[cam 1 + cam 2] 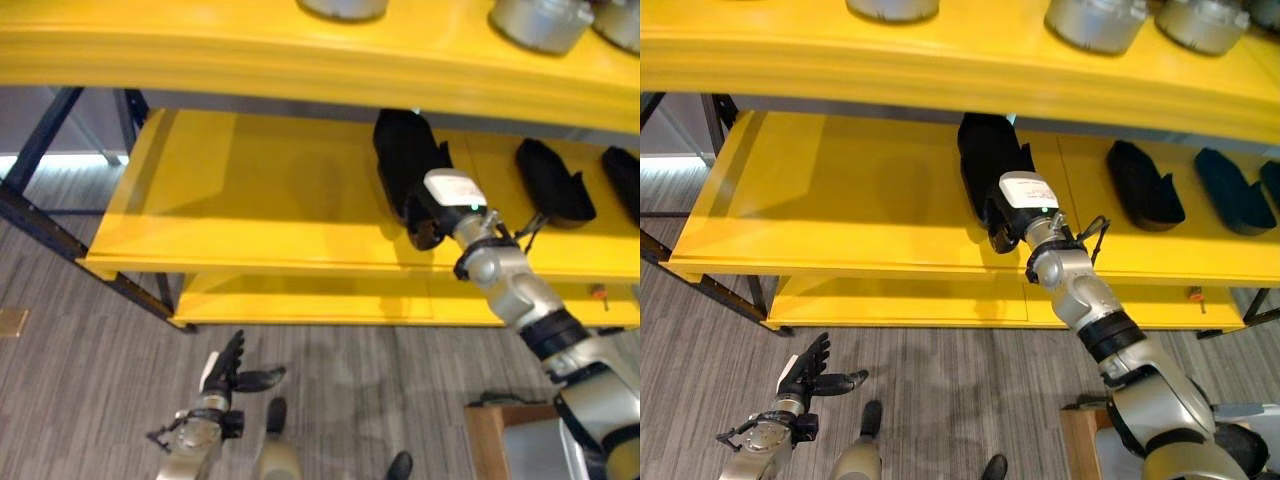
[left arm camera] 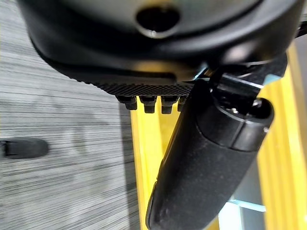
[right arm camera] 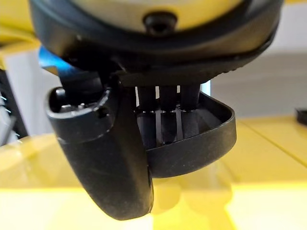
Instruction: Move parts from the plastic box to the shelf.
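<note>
Left hand low over grey striped carpet floor, in front of and below the shelf, fingers straight and spread, holding nothing. In its wrist view, thumb and fingers relaxed, nothing between them, yellow shelf edge just beyond.

Yellow metal shelf unit on dark frame legs: middle tier broad and bare across its left half, front lip unobstructed there, ample free surface from the left edge up to the held part. Top tier overhanging, carrying round silver-grey metal parts near its front edge.

Right hand reached onto the middle tier near centre, closed on a black curved plastic part, thumb and fingers pinching its rim as seen in the right wrist view. Part resting on or just above the tier; contact with the surface cannot be told.

Further right on the same tier, more black moulded parts lying flat in a row, apart from one another, a clear gap between the nearest and the held part.

Corner of a brown wooden box at lower right on the floor.
</note>
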Available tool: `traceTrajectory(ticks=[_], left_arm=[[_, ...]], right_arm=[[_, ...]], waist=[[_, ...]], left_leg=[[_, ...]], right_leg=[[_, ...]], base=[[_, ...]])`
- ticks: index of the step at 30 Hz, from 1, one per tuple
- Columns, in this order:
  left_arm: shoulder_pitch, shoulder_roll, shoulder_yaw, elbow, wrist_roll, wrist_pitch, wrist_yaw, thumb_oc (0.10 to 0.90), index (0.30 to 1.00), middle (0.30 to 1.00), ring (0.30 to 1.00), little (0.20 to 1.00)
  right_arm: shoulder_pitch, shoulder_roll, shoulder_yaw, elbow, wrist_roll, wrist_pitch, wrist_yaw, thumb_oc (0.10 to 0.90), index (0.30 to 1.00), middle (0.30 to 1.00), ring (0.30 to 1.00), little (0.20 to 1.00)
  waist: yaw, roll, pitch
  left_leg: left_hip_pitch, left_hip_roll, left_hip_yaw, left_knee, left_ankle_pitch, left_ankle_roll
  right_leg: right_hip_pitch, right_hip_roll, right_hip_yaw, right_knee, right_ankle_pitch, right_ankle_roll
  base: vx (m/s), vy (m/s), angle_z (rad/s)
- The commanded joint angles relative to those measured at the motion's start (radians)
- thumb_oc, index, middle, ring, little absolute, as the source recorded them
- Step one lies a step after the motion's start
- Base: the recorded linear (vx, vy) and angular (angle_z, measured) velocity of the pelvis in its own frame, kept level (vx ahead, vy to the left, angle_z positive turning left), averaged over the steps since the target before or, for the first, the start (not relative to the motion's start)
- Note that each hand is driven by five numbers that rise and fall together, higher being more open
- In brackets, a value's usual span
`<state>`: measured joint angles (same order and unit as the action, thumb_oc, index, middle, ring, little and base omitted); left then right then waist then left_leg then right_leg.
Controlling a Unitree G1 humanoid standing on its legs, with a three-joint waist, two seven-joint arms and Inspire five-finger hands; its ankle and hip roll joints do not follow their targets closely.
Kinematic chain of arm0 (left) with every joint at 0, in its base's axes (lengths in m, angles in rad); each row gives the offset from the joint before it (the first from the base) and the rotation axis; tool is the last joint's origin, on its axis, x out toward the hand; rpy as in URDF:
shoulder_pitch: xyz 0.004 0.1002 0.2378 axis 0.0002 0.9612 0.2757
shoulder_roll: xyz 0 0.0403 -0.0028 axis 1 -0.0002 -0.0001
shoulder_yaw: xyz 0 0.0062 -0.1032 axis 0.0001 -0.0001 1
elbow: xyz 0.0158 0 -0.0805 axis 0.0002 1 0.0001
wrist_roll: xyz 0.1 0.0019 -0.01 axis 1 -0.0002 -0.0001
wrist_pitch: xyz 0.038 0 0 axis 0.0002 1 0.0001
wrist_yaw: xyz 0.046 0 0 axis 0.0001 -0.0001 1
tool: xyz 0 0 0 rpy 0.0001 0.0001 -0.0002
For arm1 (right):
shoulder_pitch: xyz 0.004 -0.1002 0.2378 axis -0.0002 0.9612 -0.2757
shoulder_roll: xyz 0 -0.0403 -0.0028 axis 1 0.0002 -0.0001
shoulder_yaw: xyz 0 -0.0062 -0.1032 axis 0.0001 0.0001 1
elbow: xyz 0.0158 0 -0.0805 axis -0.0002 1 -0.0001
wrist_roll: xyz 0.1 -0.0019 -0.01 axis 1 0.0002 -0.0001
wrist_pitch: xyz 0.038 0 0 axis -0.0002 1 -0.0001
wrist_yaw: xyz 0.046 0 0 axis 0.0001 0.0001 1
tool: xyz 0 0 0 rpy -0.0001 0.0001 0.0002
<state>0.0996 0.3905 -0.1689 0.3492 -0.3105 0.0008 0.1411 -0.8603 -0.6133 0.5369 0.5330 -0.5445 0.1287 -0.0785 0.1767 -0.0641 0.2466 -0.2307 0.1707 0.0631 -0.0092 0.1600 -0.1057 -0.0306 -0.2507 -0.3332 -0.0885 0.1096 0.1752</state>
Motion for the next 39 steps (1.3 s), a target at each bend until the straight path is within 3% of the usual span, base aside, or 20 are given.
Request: traceTrajectory(ticks=[1,6,13,29,39], left_arm=[[-0.06,0.059,-0.011,-0.083,-0.038,-0.094,0.006,0.9,1.0,1.0,1.0,1.0],[-0.089,0.078,-0.033,-0.1,-0.049,-0.109,0.003,0.9,1.0,1.0,1.0,1.0],[-0.115,0.077,-0.045,-0.092,-0.057,-0.113,0.007,0.9,1.0,1.0,1.0,1.0],[-0.142,0.091,-0.057,-0.092,-0.075,-0.116,0.004,0.9,1.0,1.0,1.0,1.0],[-0.148,0.098,-0.054,-0.092,-0.089,-0.124,0.007,0.9,1.0,1.0,1.0,1.0]], right_arm=[[-0.267,-0.055,0.01,0.005,0.033,-0.007,-0.13,0.4,0.3,0.3,0.3,0.3],[-0.374,-0.04,0.076,0.119,0.064,-0.017,-0.129,0.4,0.3,0.3,0.3,0.3],[-0.436,-0.049,0.156,0.181,0.045,-0.025,-0.098,0.4,0.3,0.3,0.3,0.3],[-0.548,-0.122,0.281,0.211,0.011,-0.038,-0.056,0.4,0.3,0.3,0.3,0.3],[-0.56,-0.096,0.279,0.299,0.026,-0.029,-0.069,0.4,0.3,0.3,0.3,0.3]], waist=[[0.016,0.01,0.017],[0.009,0.042,0.074],[0.007,0.052,0.106],[0.007,0.038,0.131],[0.012,0.035,0.131]], left_leg=[[-0.025,-0.04,0.002,0.056,-0.037,0.047],[-0.104,-0.023,-0.001,0.109,-0.028,0.038],[-0.147,-0.014,-0.003,0.136,-0.025,0.031],[-0.127,-0.01,-0.012,0.097,-0.014,0.031],[-0.118,-0.015,-0.012,0.088,-0.015,0.033]], right_leg=[[-0.041,0.014,0.02,0.155,-0.06,-0.061],[-0.145,0.017,0.029,0.244,-0.082,-0.073],[-0.204,0.019,0.035,0.293,-0.093,-0.08],[-0.205,0.032,0.023,0.295,-0.101,-0.084],[-0.196,0.031,0.02,0.284,-0.096,-0.085]], base=[[-0.13,-0.042,0.01],[-0.09,-0.023,-0.02],[-0.03,-0.021,-0.01],[0.0,-0.006,0.0],[0.0,0.0,0.0]])
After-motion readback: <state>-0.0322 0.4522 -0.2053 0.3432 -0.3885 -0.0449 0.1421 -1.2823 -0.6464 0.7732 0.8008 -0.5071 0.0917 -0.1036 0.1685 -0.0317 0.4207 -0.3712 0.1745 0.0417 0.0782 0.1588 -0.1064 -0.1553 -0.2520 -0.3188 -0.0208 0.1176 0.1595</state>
